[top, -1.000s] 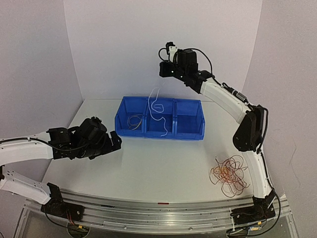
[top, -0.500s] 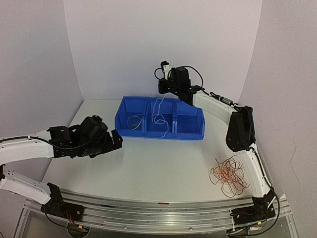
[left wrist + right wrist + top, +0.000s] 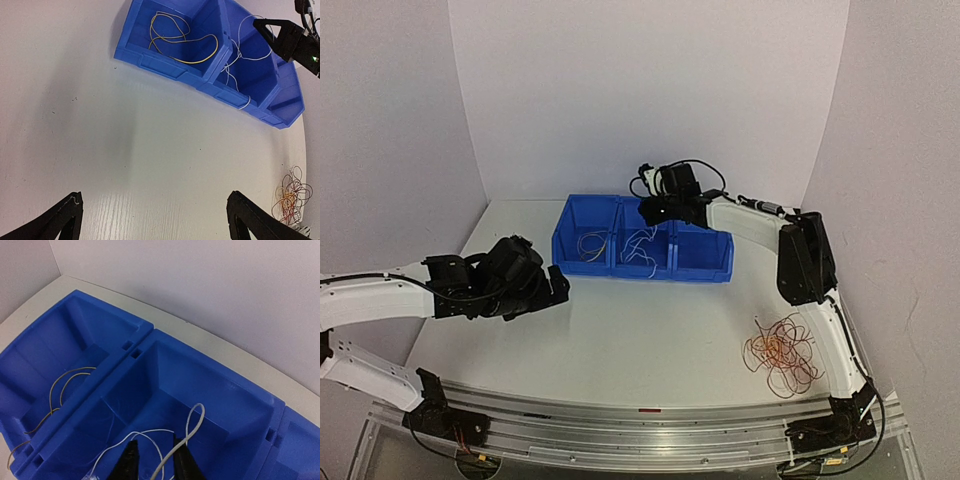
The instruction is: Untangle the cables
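Observation:
A blue three-compartment bin (image 3: 700, 270) stands at the back of the table. A yellow-tan cable (image 3: 590, 243) lies in its left compartment. A white cable (image 3: 640, 243) lies in the middle one, with one end hanging over the front wall. My right gripper (image 3: 655, 212) is low over the middle compartment. In the right wrist view its jaws (image 3: 154, 441) stand slightly apart, and the white cable (image 3: 192, 422) loops past the right finger. A tangle of red and yellow cables (image 3: 785, 352) lies at the right. My left gripper (image 3: 558, 285) is open and empty, left of the bin.
The left wrist view shows the bin (image 3: 165, 67), the yellow cable (image 3: 180, 42), the white cable (image 3: 235, 55) and the tangle (image 3: 290, 195) at the far right edge. The right compartment holds nothing. Walls close in the back and both sides.
My right gripper has come down from high above the bin into the middle compartment, lowering the white cable into it. The left arm has barely moved.

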{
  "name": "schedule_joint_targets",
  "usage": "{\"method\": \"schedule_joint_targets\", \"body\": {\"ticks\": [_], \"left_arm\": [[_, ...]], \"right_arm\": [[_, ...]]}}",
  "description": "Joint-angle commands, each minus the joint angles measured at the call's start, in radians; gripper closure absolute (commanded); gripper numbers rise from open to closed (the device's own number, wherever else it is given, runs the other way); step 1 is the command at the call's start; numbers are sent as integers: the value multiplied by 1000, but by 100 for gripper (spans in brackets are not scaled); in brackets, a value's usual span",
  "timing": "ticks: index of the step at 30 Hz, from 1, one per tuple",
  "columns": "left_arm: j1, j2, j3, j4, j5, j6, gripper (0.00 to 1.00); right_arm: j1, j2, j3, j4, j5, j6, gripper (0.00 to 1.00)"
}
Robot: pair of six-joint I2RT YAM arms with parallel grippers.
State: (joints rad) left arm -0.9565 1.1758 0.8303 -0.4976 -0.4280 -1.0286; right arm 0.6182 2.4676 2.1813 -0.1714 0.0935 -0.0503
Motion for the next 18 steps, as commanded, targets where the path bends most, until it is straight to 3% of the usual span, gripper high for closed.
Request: {"method": "schedule_joint_targets", "body": {"ticks": [1, 10, 18], "left_arm": [[-2, 12, 33, 17, 2, 1, 0], [-2, 17, 35, 37, 4, 6, 0], [-2, 39, 45, 66, 21, 25, 0]], "right_arm": [[5, -50, 38, -55, -45, 2, 70], [10, -150, -42, -97, -72, 8, 43], [26, -244, -64, -206, 54, -43, 37]]}}
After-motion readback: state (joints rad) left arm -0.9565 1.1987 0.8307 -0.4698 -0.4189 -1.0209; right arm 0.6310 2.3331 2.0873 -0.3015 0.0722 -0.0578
